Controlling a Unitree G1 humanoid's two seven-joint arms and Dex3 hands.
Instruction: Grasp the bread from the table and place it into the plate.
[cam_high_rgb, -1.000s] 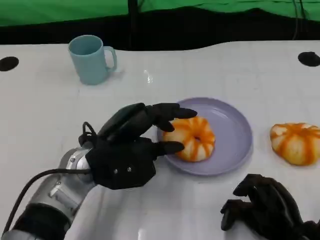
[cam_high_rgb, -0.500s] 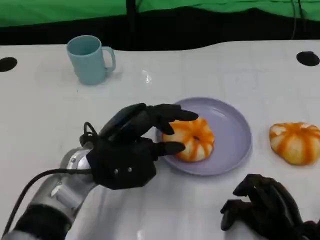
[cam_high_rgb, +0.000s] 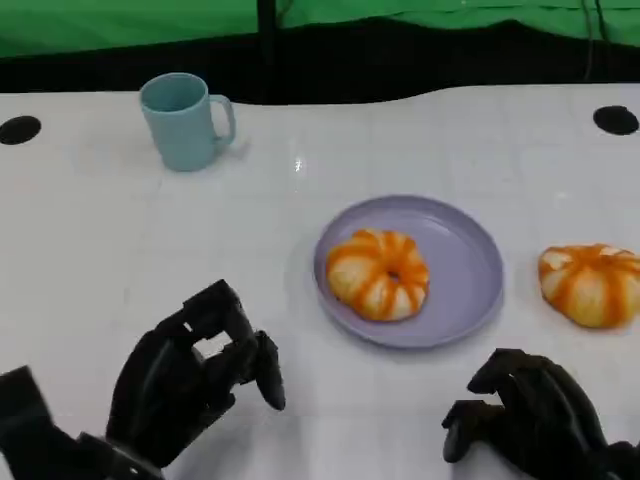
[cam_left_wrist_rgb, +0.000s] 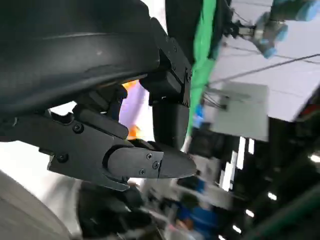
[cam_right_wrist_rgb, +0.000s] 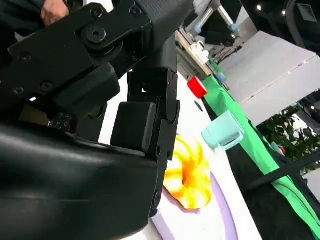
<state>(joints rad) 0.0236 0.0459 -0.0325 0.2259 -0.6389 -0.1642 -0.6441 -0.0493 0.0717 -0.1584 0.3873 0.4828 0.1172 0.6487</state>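
One bread (cam_high_rgb: 378, 274) already sits in the purple plate (cam_high_rgb: 470, 260), a second bread (cam_high_rgb: 592, 284) lies on the table (cam_high_rgb: 90, 230) to the plate's right. Left hand (cam_high_rgb: 195, 375) near the table's front edge, fingers loosely curled, empty; right hand (cam_high_rgb: 525, 415) also curled, empty. Placing looks done; if the second counts, right hand must reach and open over it.

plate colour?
Lavender, a pale purple; the plate shows best in the head view, with a bread on it.
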